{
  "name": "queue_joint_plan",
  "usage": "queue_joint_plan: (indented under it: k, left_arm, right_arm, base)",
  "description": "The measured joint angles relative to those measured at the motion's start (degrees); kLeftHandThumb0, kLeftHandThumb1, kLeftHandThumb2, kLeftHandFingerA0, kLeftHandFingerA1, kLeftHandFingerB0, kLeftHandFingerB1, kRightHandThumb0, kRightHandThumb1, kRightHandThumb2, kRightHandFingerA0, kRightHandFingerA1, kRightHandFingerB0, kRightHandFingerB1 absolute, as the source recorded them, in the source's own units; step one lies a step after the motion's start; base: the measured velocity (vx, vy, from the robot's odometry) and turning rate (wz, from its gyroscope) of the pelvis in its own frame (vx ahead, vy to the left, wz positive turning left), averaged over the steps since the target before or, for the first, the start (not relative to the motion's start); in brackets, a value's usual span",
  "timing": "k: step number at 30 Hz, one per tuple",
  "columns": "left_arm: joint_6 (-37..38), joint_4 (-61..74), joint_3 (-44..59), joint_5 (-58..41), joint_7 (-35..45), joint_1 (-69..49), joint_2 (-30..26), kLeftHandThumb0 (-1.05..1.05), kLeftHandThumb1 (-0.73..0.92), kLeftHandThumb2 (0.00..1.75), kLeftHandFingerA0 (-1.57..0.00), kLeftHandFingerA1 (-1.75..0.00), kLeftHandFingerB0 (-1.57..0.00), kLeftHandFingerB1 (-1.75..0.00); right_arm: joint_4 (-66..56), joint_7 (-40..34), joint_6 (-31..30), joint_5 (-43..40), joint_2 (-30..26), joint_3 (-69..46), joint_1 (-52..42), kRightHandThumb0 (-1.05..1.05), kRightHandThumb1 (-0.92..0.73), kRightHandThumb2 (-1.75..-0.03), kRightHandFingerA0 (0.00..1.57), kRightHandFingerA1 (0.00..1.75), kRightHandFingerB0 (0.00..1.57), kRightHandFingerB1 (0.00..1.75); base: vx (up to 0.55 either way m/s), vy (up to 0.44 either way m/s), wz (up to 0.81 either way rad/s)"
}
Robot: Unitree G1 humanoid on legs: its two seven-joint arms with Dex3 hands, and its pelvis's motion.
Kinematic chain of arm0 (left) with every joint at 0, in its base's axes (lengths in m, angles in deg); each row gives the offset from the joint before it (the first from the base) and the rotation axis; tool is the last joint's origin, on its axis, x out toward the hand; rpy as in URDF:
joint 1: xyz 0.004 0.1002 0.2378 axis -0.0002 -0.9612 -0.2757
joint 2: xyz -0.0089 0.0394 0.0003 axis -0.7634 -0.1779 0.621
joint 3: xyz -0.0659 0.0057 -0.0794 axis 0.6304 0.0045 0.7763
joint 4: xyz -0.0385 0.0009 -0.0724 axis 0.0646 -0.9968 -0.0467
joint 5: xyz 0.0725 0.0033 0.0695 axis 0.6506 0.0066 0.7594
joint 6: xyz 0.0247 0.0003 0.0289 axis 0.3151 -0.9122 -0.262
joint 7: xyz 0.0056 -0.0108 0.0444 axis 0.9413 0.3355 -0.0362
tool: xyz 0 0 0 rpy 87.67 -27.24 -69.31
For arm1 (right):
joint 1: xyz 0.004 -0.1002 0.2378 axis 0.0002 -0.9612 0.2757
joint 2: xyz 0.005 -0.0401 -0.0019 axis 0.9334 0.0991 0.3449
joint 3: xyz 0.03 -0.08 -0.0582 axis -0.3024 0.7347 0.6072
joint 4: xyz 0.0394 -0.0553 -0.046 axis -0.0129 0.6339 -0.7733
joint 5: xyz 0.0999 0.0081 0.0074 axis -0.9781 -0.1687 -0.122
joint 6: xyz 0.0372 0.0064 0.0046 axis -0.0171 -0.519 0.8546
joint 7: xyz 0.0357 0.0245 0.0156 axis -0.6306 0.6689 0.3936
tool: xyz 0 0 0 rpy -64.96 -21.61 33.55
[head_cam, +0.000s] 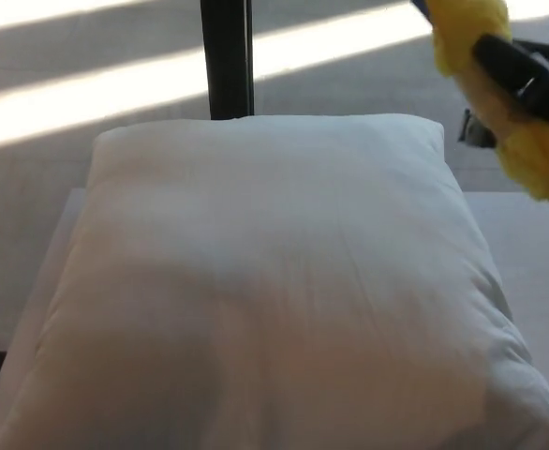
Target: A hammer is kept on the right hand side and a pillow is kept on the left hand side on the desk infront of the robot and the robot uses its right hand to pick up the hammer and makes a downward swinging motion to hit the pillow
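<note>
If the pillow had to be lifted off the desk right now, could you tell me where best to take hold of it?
Probably the pillow's far right corner, coming from the right side. The corners taper thin enough for fingers to pinch, while the puffed middle offers nothing to close on. The right hand holds the yellow hammer, so it would first need freeing.

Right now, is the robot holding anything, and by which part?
Yes. The right robot hand is wrapped around a soft yellow hammer, raised above the white pillow. Which part of the hammer it grips cannot be told.
</note>
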Motion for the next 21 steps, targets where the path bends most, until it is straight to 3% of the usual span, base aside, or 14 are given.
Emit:
queue_joint_plan:
  k: [1, 4, 5, 7, 9, 10, 14, 15, 16, 18, 19, 21]
  left_arm:
    - [0.0, 0.0, 0.0, 0.0, 0.0, 0.0, 0.0, -0.58, 0.61, 0.59, -0.7, -0.56, -0.65, -0.47]
    - [0.0, 0.0, 0.0, 0.0, 0.0, -0.2, 0.0, -0.59, 0.6, 0.58, -0.7, -0.57, -0.66, -0.47]
    - [0.0, 0.0, 0.0, 0.0, 0.0, -0.2, 0.0, -0.58, 0.62, 0.59, -0.7, -0.58, -0.63, -0.47]
    - [0.0, -0.2, 0.1, 0.0, 0.0, -0.4, 0.0, -0.58, 0.62, 0.59, -0.7, -0.58, -0.63, -0.47]
    - [0.0, -0.6, 0.1, 0.0, -0.1, -0.6, 0.0, -0.57, 0.61, 0.59, -0.71, -0.55, -0.64, -0.47]
    - [0.0, -0.8, 0.1, 0.0, -0.1, -0.6, 0.0, -0.56, 0.61, 0.59, -0.72, -0.55, -0.65, -0.46]
    - [0.0, -1.2, 0.1, 0.0, -0.2, -0.1, 0.0, -0.57, 0.6, 0.59, -0.73, -0.55, -0.66, -0.46]
    - [0.0, -1.3, 0.0, 0.0, -0.2, -0.1, 0.0, -0.57, 0.6, 0.58, -0.75, -0.56, -0.65, -0.46]
    - [0.0, -1.3, 0.1, 0.0, -0.2, 0.0, 0.0, -0.57, 0.6, 0.58, -0.74, -0.56, -0.65, -0.47]
    - [0.0, -1.3, 0.1, 0.0, -0.2, 0.0, 0.0, -0.57, 0.61, 0.59, -0.72, -0.55, -0.64, -0.46]
    - [0.0, -1.3, 0.1, 0.0, -0.2, 0.0, 0.0, -0.57, 0.61, 0.59, -0.69, -0.54, -0.63, -0.46]
    - [0.0, -1.3, 0.0, 0.0, -0.2, 0.1, 0.0, -0.56, 0.62, 0.59, -0.68, -0.54, -0.64, -0.47]
  right_arm:
    - [0.0, 0.0, -0.3, -0.2, -0.5, -0.9, 0.4, -0.35, -0.85, -0.98, 1.04, 1.75, 0.69, 1.75]
    - [-0.2, -1.0, -1.3, -0.5, -2.5, -6.2, 2.2, -0.33, -0.81, -1.0, 1.01, 1.75, 0.66, 1.75]
    - [-0.3, -1.4, -1.6, -0.6, -3.5, -8.0, 2.2, -0.31, -0.84, -0.91, 1.01, 1.75, 0.68, 1.75]
    - [0.7, -1.8, -1.3, -0.7, -6.8, -11.1, 1.9, -0.31, -0.84, -0.91, 1.01, 1.75, 0.68, 1.75]
    - [2.4, -2.3, -0.5, -0.5, -8.9, -12.5, 0.8, -0.27, -0.8, -0.98, 0.99, 1.75, 0.68, 1.75]
    - [3.3, -2.5, 0.1, -0.2, -9.6, -12.5, 0.0, -0.27, -0.82, -0.9, 1.02, 1.75, 0.71, 1.71]
    - [6.4, -4.0, 2.5, 1.0, -10.7, -13.2, -5.1, -0.28, -0.81, -0.98, 1.03, 1.75, 0.71, 1.74]
    - [7.1, -4.4, 2.9, 1.3, -10.7, -13.7, -6.1, -0.28, -0.73, -1.01, 1.04, 1.75, 0.64, 1.63]
    - [7.1, -4.7, 3.4, 1.6, -10.7, -13.8, -7.5, -0.25, -0.61, -1.18, 1.03, 1.75, 0.63, 1.69]
    - [6.3, -5.5, 4.6, 2.3, -10.6, -13.4, -11.0, -0.23, -0.6, -1.23, 0.99, 1.75, 0.62, 1.65]
    - [5.8, -5.6, 5.0, 2.5, -10.6, -13.0, -11.9, -0.2, -0.63, -1.17, 0.94, 1.75, 0.69, 1.5]
    - [4.4, -6.2, 6.2, 3.7, -10.4, -11.2, -15.2, -0.17, -0.62, -1.19, 0.92, 1.75, 0.69, 1.53]
  base:
    - [0.0, 0.0, 0.0]
    - [0.0, 0.0, 0.0]
    - [0.0, 0.0, 0.0]
    - [0.0, 0.0, 0.0]
    - [0.0, 0.0, 0.0]
    - [0.0, 0.0, 0.0]
    - [0.0, 0.0, 0.0]
    - [0.0, 0.0, 0.0]
    - [0.0, 0.0, 0.0]
    - [0.0, 0.0, 0.0]
    - [0.0, 0.0, 0.0]
    - [0.0, 0.0, 0.0]
